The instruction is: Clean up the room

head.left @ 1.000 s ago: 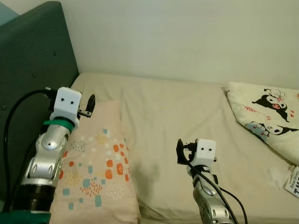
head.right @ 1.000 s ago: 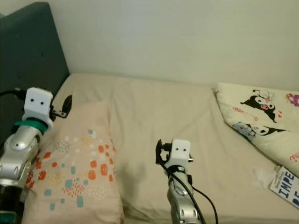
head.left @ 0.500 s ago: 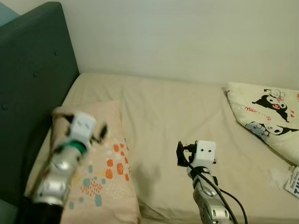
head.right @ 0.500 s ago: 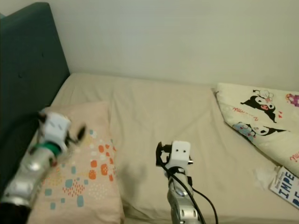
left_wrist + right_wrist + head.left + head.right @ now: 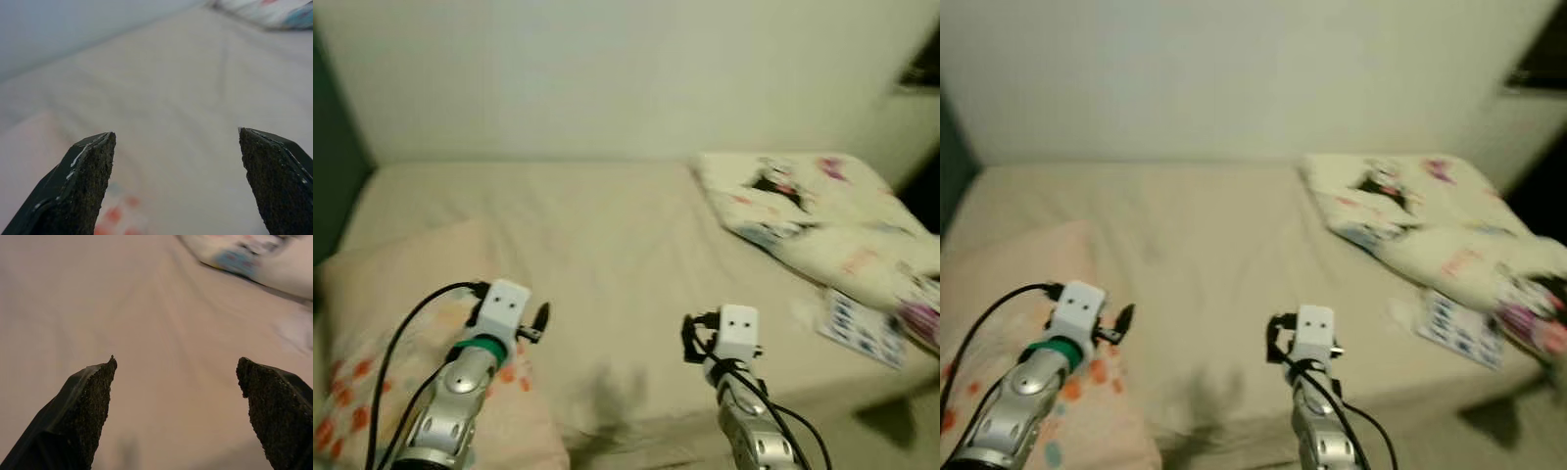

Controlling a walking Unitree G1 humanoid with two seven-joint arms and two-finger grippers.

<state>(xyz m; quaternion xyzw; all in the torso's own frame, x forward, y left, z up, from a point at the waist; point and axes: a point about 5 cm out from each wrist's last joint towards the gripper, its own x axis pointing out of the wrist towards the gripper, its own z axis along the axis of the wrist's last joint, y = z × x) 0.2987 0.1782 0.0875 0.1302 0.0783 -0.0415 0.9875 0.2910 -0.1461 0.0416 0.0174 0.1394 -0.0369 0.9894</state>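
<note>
A pink pillow with coloured spots lies at the left end of the bed, which has a beige sheet. A cream blanket printed with cartoon figures is bunched at the right end. My left gripper hovers well above the middle of the pillow's right edge, open and holding nothing; the left wrist view looks between its fingers at the sheet and pillow. My right gripper hangs over the sheet near the bed's front edge, open and empty, its fingers wide apart.
A printed flat packet lies on the sheet by the blanket, near the bed's right front edge. A dark headboard stands at the left, a pale wall behind. Darker floor lies past the bed's right corner. The picture is blurred.
The camera has swung to the right, so the bed and blanket sit further left. My left arm has come down from beside the headboard to well above the pillow.
</note>
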